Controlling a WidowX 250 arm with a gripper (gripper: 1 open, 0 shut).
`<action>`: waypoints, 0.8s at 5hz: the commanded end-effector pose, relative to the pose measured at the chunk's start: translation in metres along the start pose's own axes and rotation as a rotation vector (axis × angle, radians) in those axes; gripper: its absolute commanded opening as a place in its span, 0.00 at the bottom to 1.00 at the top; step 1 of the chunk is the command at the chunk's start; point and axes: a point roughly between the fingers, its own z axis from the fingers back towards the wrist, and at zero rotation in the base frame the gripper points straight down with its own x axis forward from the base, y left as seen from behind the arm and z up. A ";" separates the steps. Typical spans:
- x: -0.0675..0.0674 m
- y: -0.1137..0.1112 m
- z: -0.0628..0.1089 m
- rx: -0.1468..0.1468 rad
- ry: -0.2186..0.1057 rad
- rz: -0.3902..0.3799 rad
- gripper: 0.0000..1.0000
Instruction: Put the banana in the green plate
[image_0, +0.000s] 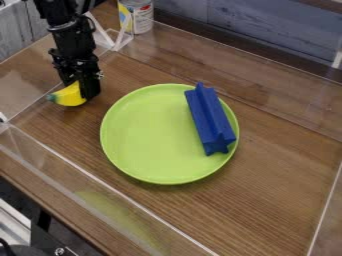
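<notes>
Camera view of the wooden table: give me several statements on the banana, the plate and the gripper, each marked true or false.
1. The black gripper is shut on the small yellow toy banana. True.
2. The banana lies inside the large round lime-green plate. False: it is outside the plate, off its left side in the image.
3. The long blue block rests on the plate. True.
4. The banana's greenish tip points toward the blue block. False: it points away from it, toward the image's left.
5. The can stands beyond the plate, near the image's top edge. True.
</notes>
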 end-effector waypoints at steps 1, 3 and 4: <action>0.009 -0.009 0.024 0.031 -0.047 -0.022 0.00; 0.017 -0.026 0.044 0.038 -0.075 -0.044 0.00; 0.023 -0.038 0.050 0.034 -0.086 -0.070 0.00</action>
